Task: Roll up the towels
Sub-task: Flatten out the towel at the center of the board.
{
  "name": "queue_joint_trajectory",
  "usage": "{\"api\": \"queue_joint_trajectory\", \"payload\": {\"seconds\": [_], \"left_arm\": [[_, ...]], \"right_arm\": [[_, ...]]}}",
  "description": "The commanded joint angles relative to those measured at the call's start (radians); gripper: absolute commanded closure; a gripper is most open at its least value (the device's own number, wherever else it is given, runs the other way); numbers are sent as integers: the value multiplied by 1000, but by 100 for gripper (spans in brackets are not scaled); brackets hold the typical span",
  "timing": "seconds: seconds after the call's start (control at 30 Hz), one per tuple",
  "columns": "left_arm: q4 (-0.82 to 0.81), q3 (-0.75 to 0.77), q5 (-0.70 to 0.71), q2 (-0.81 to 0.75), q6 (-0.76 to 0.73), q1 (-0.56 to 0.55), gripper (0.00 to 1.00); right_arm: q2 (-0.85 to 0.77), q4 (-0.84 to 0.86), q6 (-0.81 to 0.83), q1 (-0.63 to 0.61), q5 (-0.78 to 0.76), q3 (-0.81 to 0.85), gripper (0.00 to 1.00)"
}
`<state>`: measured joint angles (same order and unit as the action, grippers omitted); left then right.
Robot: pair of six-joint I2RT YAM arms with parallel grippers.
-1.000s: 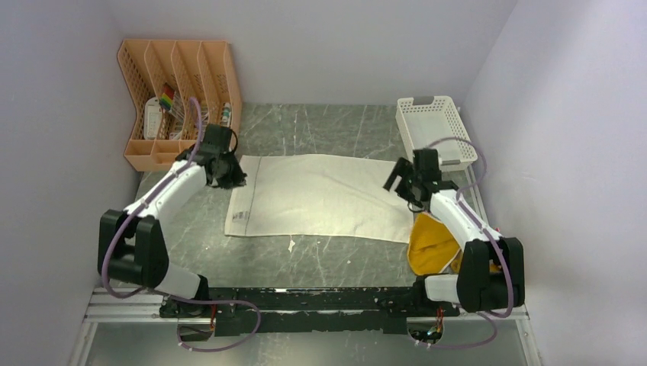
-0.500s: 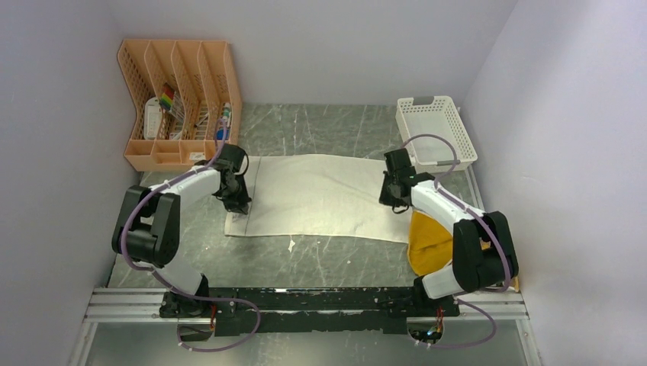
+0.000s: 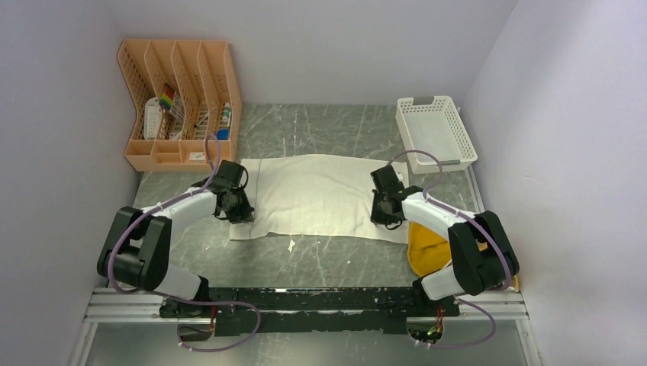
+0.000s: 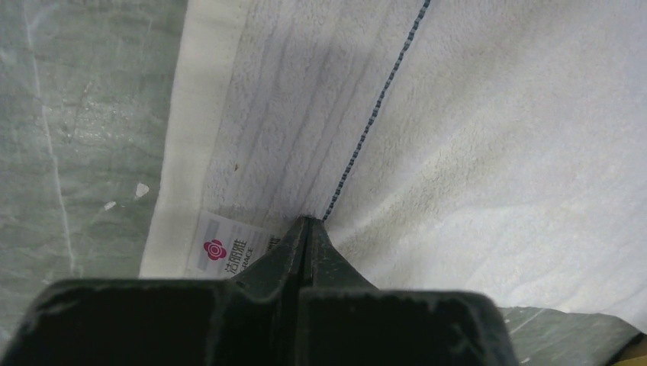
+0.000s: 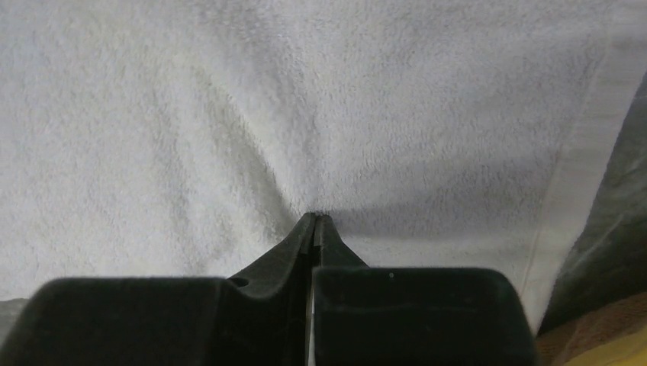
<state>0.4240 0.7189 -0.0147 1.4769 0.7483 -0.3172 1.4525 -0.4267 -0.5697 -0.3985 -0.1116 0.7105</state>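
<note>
A cream-white towel point(image 3: 317, 194) lies spread flat in the middle of the table, with a printed label point(image 4: 229, 252) near its left hem. My left gripper point(image 3: 238, 213) is down on the towel's near-left part, jaws shut, its tips point(image 4: 307, 221) pinching the cloth beside a blue stitched line. My right gripper point(image 3: 381, 217) presses on the near-right part, also shut, and creases in the pile run into its tips point(image 5: 315, 216). A mustard-yellow towel point(image 3: 427, 248) lies crumpled under the right arm, just off the white towel's right hem.
A white mesh basket point(image 3: 435, 130) stands at the back right. An orange desk organiser point(image 3: 179, 99) with small items fills the back left corner. Walls close in on both sides. Grey marbled table point(image 3: 320, 259) shows in front of the towel.
Both arms came down from above the towel's left and right ends onto its near part. The right gripper closed from open, the left closed the last bit, and the towel's ends drew slightly inward.
</note>
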Motion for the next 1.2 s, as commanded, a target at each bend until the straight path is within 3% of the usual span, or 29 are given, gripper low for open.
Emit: {"api": "queue_joint_trajectory", "payload": {"seconds": [0.0, 0.27, 0.43, 0.67, 0.73, 0.77, 0.8, 0.87, 0.9, 0.93, 0.97, 1.0, 1.1, 1.17], "left_arm": [[144, -123, -75, 22, 72, -30, 93], [208, -196, -102, -69, 158, -52, 93], [262, -162, -119, -69, 176, -77, 93], [432, -68, -30, -171, 206, -86, 93], [464, -20, -11, -172, 193, -74, 93], [469, 4, -6, -167, 180, -65, 93], [474, 39, 7, -162, 163, -53, 93], [467, 130, 39, -147, 100, -10, 92], [457, 178, 58, -137, 57, 4, 90], [443, 227, 74, -126, 18, 40, 86], [428, 272, 82, -115, -29, 70, 84], [403, 314, 74, -103, -80, 101, 76], [313, 400, -28, -53, -218, 197, 32], [263, 428, -97, -9, -269, 249, 15]], "right_arm": [[17, -64, -50, -58, 73, -76, 100], [13, -106, -81, -120, 106, -98, 100], [16, -152, -86, -154, 114, -81, 100], [-38, -264, -58, -168, 102, 3, 97], [-57, -294, -33, -168, 89, 43, 90], [-68, -301, -24, -168, 80, 65, 81], [-83, -301, -15, -166, 66, 96, 70], [-96, -286, 8, -160, 30, 159, 35], [-100, -273, 23, -154, 10, 198, 29], [-105, -254, 41, -143, -9, 235, 19], [-110, -225, 60, -119, -20, 267, 14], [-115, -191, 74, -79, -18, 298, 11], [-122, -37, 75, 127, 125, 323, 9], [-94, 73, 27, 262, 225, 315, 9]]}}
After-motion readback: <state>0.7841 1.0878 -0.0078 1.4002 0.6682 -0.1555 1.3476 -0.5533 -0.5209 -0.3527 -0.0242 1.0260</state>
